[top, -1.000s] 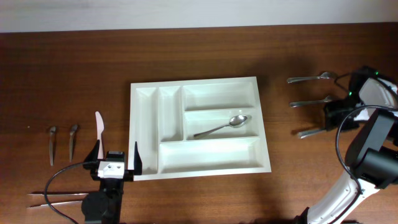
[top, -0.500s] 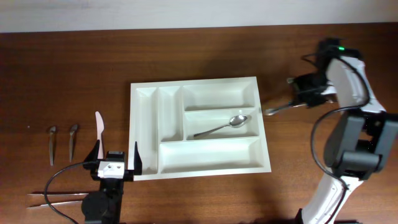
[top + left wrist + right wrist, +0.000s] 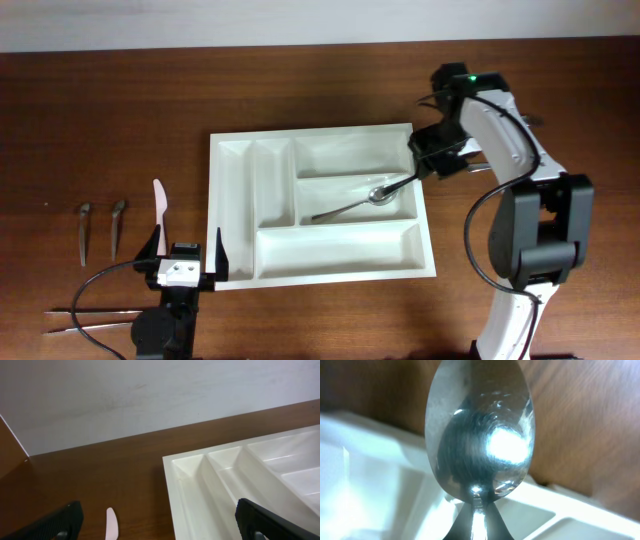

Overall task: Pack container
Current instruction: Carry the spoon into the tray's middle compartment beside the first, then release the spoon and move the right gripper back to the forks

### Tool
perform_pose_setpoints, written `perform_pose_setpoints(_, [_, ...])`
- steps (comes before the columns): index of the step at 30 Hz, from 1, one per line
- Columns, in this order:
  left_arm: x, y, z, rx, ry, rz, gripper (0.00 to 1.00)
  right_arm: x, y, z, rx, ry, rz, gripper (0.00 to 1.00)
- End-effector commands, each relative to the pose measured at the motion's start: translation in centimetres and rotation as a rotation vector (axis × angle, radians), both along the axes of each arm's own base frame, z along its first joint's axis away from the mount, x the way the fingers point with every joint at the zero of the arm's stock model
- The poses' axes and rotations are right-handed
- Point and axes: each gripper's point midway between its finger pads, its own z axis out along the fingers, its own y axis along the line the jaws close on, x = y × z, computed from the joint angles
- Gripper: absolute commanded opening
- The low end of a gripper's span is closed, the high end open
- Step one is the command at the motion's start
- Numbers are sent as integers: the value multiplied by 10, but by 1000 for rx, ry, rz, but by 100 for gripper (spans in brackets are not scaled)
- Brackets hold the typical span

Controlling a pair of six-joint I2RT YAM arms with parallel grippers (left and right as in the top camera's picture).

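Above the central container's [image 3: 330, 250] right rim, the right gripper [image 3: 432, 165] is clamping a spoon [image 3: 480, 435] it should be lowering flat beside the resting spoon [image 3: 340, 210]; the left gripper [image 3: 187, 250] is gaping empty.

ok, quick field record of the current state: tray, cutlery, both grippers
container: large white rectangular plastic cutlery tray, five compartments, mid-table
in tray: one metal spoon, lying in the middle wide compartment
right gripper: shut on a second metal spoon, above the tray's right side
left gripper: open, empty, near the tray's lower-left corner
left of tray: pale pink plastic knife, two small metal utensils, on the wood
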Motion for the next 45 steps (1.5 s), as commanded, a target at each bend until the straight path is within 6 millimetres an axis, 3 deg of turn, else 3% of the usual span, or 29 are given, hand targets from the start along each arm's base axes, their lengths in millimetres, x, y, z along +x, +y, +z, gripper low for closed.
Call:
perform_pose_setpoints(1, [0, -1, -1, -6, 0, -6, 99, -3, 30, 11, 14, -1, -42, 4])
perform_pose_setpoints(7, [0, -1, -1, -6, 0, -6, 99, -17, 72, 11, -5, 16, -40, 4])
perform_pose_setpoints(18, [0, -1, -1, -6, 0, -6, 99, -31, 116, 10, -37, 17, -110, 8])
perform_pose_setpoints(20, [0, -1, -1, -6, 0, -6, 99, -28, 119, 10, -39, -6, -103, 12])
perform_pose_setpoints(25, [0, -1, -1, -6, 0, -6, 99, -20, 117, 10, -29, -27, -115, 36])
perform_pose_setpoints(28, [0, -1, -1, -6, 0, -6, 99, -15, 112, 10, -26, -35, -130, 46])
perform_pose_setpoints(34, [0, -1, -1, -6, 0, -6, 99, 6, 83, 9, -52, -92, -132, 72])
perform_pose_setpoints(37, [0, -1, -1, -6, 0, -6, 99, 25, 56, 11, -41, -145, -86, 82])
perform_pose_setpoints(41, [0, -1, -1, -6, 0, -6, 99, 46, 10, 20, -39, -185, -126, 86])
perform_pose_setpoints(45, [0, -1, -1, -6, 0, -6, 99, 63, -54, 29, -56, -239, -167, 99])
